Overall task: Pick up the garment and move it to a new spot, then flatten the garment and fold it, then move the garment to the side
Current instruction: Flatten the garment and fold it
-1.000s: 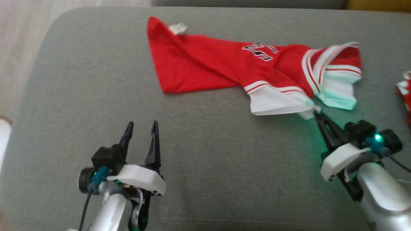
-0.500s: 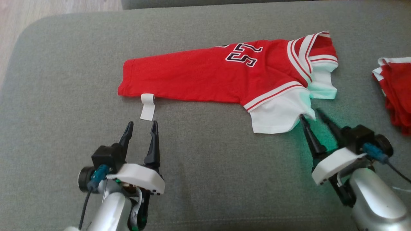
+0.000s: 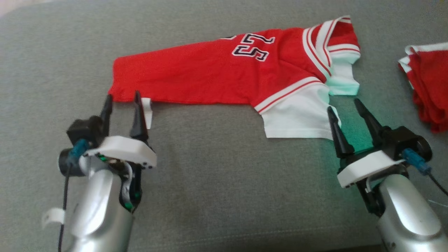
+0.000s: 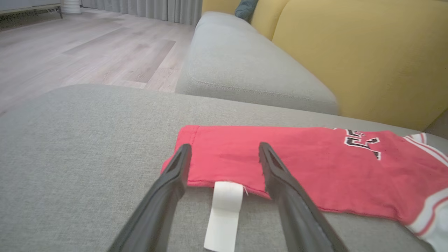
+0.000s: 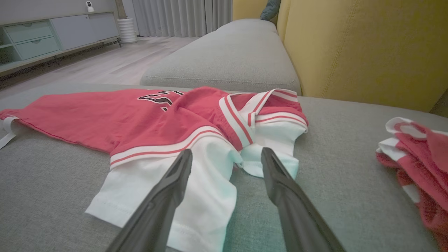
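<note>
While two arms rise from the near edge of the head view, one garment (image 3: 210, 75) lies spread on the grey cushion (image 3: 217, 175): a red jersey with a white-edged black number, its hem to the left and its collar to the right; it has two white sleeves, both at its right end, one nearer than the other; one white tag (image 4: 225, 210) hangs from the hem onto the cushion; one more bundle of red-and-white cloth (image 3: 428, 87) sits well apart at the far right. Behind the cushion stand one yellow backrest (image 4: 367, 52) and a second grey seat, with a wooden floor (image 4: 87, 52) to the left.

Of the two grippers, the left gripper (image 3: 123, 95) points away from the robot at the jersey's near-left corner; its fingers are spread apart with nothing between them but the hem's edge below; in the wrist view they straddle the tag, tips over the red cloth; whether they touch it I cannot tell. The right gripper (image 3: 343, 105) leans slightly leftward toward the sleeves; its fingers are likewise parted and grip nothing; its left finger lies over the right edge of the nearer sleeve, its right finger over bare cushion just near of the farther sleeve; a green glow tints the cloth and cushion there.
</note>
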You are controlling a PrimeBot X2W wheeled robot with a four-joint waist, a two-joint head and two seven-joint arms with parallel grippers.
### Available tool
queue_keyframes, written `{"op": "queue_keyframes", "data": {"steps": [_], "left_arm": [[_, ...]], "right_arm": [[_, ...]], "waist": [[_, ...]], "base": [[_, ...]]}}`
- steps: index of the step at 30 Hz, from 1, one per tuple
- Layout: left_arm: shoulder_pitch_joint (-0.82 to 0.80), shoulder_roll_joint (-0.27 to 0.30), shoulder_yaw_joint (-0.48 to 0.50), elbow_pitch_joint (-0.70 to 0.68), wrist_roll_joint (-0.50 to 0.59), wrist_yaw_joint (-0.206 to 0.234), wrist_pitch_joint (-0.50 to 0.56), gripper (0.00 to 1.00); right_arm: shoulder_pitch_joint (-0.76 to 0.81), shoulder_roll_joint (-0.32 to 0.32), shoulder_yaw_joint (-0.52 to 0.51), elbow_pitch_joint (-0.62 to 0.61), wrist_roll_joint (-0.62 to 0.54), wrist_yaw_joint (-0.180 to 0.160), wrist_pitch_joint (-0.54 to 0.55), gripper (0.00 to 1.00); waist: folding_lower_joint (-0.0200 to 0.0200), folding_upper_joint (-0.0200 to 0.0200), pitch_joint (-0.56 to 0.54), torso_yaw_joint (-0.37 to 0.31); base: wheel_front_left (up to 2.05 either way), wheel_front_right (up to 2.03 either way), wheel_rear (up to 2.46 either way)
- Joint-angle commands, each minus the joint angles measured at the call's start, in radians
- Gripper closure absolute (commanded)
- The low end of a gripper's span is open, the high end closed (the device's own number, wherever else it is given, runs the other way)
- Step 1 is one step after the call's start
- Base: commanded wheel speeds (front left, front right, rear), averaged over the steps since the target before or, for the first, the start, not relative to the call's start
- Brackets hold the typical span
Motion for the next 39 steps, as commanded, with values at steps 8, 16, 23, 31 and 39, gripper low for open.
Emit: {"op": "queue_keyframes", "data": {"steps": [8,16,23,31,39], "left_arm": [[-0.127,0.013,0.132,0.168,0.018,0.024,-0.005,0.0],[-0.164,0.013,0.169,0.322,0.016,0.018,-0.005,0.0],[-0.17,0.013,0.166,0.353,0.024,0.01,-0.005,1.0],[-0.043,0.013,0.194,0.188,0.011,0.035,-0.005,1.0],[0.07,0.013,0.168,0.138,0.02,0.05,-0.005,0.0]], "right_arm": [[-0.029,0.043,0.025,-0.059,-0.021,0.007,-0.005,0.0],[-0.037,0.055,0.02,-0.074,-0.021,0.007,-0.005,0.0],[-0.036,0.061,0.009,-0.074,-0.021,0.007,-0.005,0.0],[0.005,0.083,0.003,-0.044,-0.01,0.007,-0.005,0.0],[0.054,0.12,0.008,-0.014,-0.002,0.007,-0.005,0.0]], "waist": [[0.0,0.0,0.061,-0.07],[0.0,0.0,0.074,-0.087],[0.0,0.0,0.063,-0.075],[0.0,0.0,-0.031,-0.042],[0.0,0.0,-0.115,-0.01]], "base": [[0.0,0.0,0.0],[0.0,0.0,0.0],[0.0,0.0,0.0],[0.0,0.0,0.0],[0.0,0.0,0.0]]}}
